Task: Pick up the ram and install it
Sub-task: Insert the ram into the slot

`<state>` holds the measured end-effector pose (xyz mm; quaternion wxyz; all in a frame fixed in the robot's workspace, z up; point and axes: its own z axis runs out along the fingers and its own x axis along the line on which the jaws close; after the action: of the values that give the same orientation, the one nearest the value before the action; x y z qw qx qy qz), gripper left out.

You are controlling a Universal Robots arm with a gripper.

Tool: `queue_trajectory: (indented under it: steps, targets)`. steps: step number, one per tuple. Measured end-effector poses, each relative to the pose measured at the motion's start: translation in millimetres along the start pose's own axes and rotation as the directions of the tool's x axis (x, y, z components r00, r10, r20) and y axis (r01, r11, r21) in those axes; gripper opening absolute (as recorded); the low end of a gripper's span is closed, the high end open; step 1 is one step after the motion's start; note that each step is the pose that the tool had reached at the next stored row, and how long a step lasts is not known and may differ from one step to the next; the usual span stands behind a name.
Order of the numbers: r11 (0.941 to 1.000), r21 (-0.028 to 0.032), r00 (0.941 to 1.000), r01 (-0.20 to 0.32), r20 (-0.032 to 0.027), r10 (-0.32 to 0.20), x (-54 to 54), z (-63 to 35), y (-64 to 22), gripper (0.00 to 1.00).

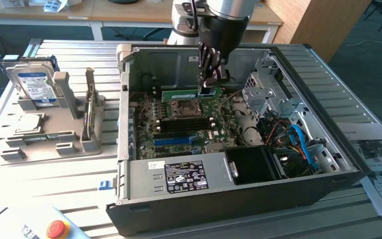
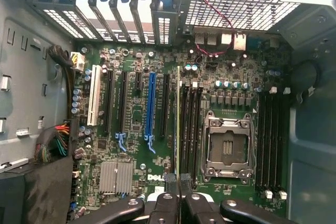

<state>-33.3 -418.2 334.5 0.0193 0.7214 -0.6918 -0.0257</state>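
Note:
My gripper [image 1: 208, 89] reaches down into the open computer case [image 1: 324, 184] and is shut on the ram [image 1: 177, 93], a thin green stick that juts out toward the exterior view's left. The ram hangs well above the motherboard [image 1: 177, 134], on the front side of the processor socket [image 1: 184, 107]. In the wrist view the ram [image 2: 178, 124] shows edge-on as a thin line running away from the gripper [image 2: 178, 198]. It lies alongside the black memory slots [image 2: 191, 129] beside the empty socket [image 2: 226, 148]. It does not touch a slot.
A grey fixture [image 1: 58, 144] at the exterior view's left holds a hard drive [image 1: 33, 87] and a square silver processor chip [image 1: 28, 123]. The power supply [image 1: 184, 177] and cables [image 1: 304, 144] sit inside the case. Papers [image 1: 377, 159] lie at the right; a red button [image 1: 57, 229] is in front.

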Motion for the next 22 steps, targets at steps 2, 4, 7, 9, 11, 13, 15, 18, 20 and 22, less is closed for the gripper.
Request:
queue_trajectory:
  steps: [2,4,7,9,11,13,15,18,20,22]
  targets:
    - [1.0000,0.0002,1.0000,0.000,0.0003,0.000,0.0,1.1,-0.1,0.12]
    - [1.0000,0.0003,1.0000,0.000,0.0003,0.000,0.0,2.7,-0.2,0.12]
    - [1.0000,0.0003,1.0000,0.000,0.0003,0.000,0.1,5.3,-0.4,0.12]
    - [1.0000,0.0003,1.0000,0.000,0.0003,0.000,0.1,7.0,-0.5,0.12]
    - [1.0000,0.0004,1.0000,0.000,0.0002,0.000,0.1,8.3,-0.6,0.12]
    - [1.0000,0.0004,1.0000,0.000,0.0003,0.000,0.1,9.4,-0.6,0.12]
    - [1.0000,0.0004,1.0000,0.000,0.0001,0.000,0.1,10.2,-0.7,0.12]
    - [1.0000,0.0004,1.0000,0.000,0.0001,0.000,0.1,10.8,-0.7,0.12]
    - [1.0000,0.0005,1.0000,0.000,0.0002,0.000,0.1,11.1,-0.7,0.12]
    - [1.0000,0.0006,1.0000,0.000,0.0004,0.000,0.1,11.7,-0.8,0.12]
